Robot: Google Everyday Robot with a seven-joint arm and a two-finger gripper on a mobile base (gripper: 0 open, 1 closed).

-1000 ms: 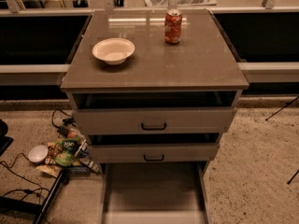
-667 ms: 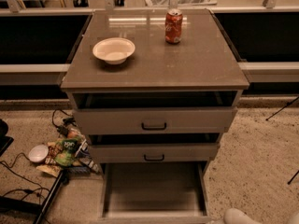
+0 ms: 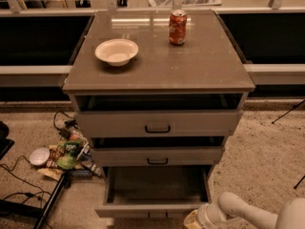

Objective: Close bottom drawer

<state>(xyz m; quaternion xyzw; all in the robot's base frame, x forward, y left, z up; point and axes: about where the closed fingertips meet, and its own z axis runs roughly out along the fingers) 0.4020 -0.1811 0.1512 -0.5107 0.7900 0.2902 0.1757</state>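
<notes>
As three drawers (image 3: 157, 123) gape, the tool (image 3: 193, 219), state unclear, sits by the bottom drawer (image 3: 157, 187)

Pincer (image 3: 194, 219) hangs by the bottom drawer (image 3: 143, 209), front right; litter (image 3: 66, 152) lies well left.

Dim warm light, glare on cabinet top (image 3: 200, 63), pale end effector (image 3: 193, 220) at bottom right

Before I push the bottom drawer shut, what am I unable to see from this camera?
Gripper, camera view: at the bottom edge by the bottom drawer's right front corner, cut off by the frame; contact unclear.
Upper drawers' insides: in shadow.
</notes>
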